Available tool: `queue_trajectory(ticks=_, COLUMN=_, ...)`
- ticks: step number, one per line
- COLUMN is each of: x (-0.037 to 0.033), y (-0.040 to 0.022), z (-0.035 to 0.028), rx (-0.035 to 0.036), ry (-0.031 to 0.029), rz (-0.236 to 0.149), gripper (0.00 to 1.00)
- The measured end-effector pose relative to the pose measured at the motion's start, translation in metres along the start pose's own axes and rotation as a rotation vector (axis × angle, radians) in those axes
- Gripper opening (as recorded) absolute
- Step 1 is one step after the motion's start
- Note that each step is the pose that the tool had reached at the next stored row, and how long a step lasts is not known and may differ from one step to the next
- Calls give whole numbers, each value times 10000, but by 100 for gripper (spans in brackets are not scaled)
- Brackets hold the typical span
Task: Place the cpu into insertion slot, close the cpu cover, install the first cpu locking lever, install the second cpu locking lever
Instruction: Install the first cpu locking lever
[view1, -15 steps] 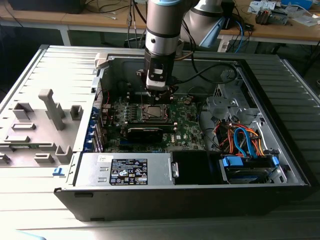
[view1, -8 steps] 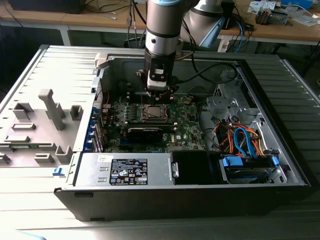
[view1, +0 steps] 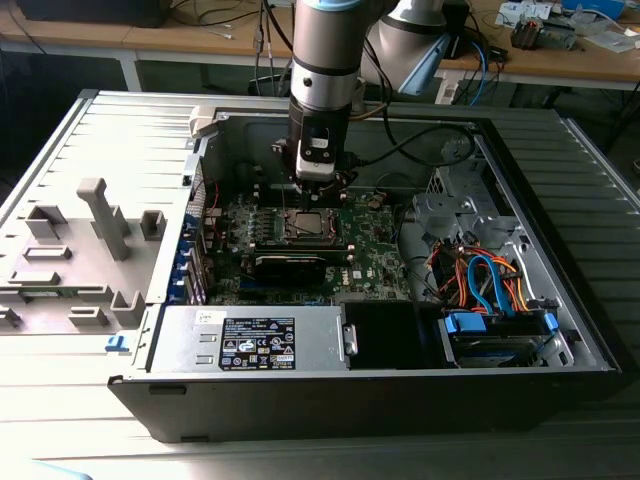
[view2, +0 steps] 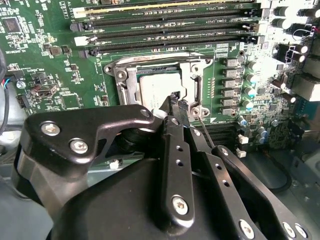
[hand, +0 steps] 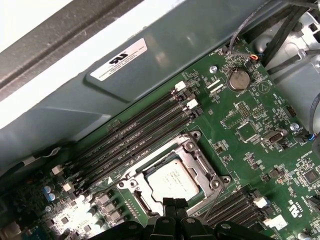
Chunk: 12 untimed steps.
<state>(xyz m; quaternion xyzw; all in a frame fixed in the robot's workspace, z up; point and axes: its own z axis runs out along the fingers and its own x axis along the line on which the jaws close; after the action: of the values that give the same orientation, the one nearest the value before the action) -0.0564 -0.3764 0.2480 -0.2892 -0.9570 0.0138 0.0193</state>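
Exterior view, hand (view1: 318, 188) seemingly closed, near cpu (view1: 308, 226)

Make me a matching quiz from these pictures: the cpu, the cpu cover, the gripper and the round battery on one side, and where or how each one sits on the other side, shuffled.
Things:
1. cpu
2. cpu cover
3. gripper
4. round battery

Places and states:
A. lying flat, framing the chip
B. on the green motherboard, well away from the chip
C. right at the edge of the metal frame
D. silvery top showing through the square window

Pairs: 1-D, 2-A, 3-C, 4-B
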Motion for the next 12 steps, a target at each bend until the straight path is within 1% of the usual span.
queue_trajectory(ticks=12, x=0, y=0, z=0, rx=10, ry=-13, rz=-342, gripper=11)
